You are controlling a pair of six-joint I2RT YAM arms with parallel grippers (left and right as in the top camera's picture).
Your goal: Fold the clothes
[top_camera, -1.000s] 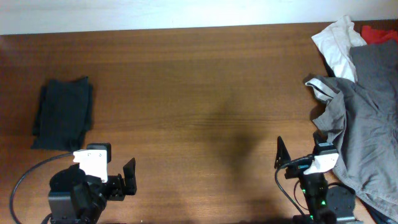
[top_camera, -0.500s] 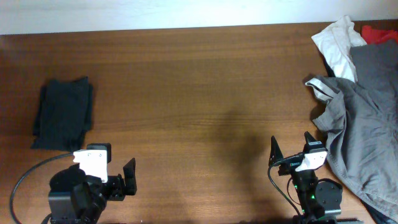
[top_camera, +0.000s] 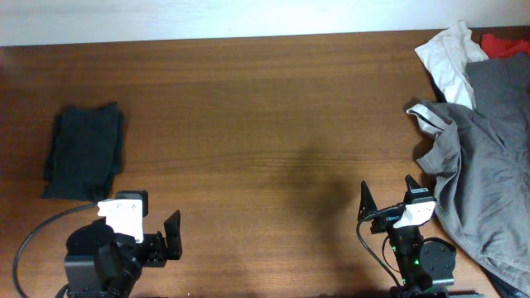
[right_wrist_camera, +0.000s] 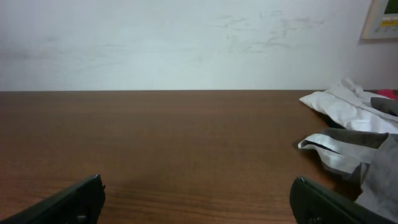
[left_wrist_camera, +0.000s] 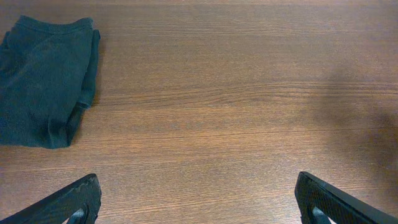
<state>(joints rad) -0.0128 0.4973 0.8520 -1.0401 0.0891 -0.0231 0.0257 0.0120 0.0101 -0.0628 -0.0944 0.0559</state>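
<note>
The clothes [top_camera: 83, 153], a very dark greenish T-shirt, lie folded into a compact rectangle on the left of the wooden table; in the left wrist view the clothes [left_wrist_camera: 46, 87] sit at the upper left. My left gripper [top_camera: 141, 232] hovers at the front edge, below and right of the shirt, apart from it. In its own view the left gripper [left_wrist_camera: 198, 199] is open with only bare wood between the fingers. My right gripper [top_camera: 389, 199] stands at the front right, and the right gripper [right_wrist_camera: 198, 196] is open and holds nothing.
A grey garment [top_camera: 480, 174] lies crumpled along the right edge, close beside the right arm. A white garment [top_camera: 451, 54] and a bit of red cloth [top_camera: 505, 41] lie behind it. The wall rises behind the table's far edge [right_wrist_camera: 186, 91].
The right arm shifted slightly left early in the second, then held still. The left arm and the folded shirt have not moved.
</note>
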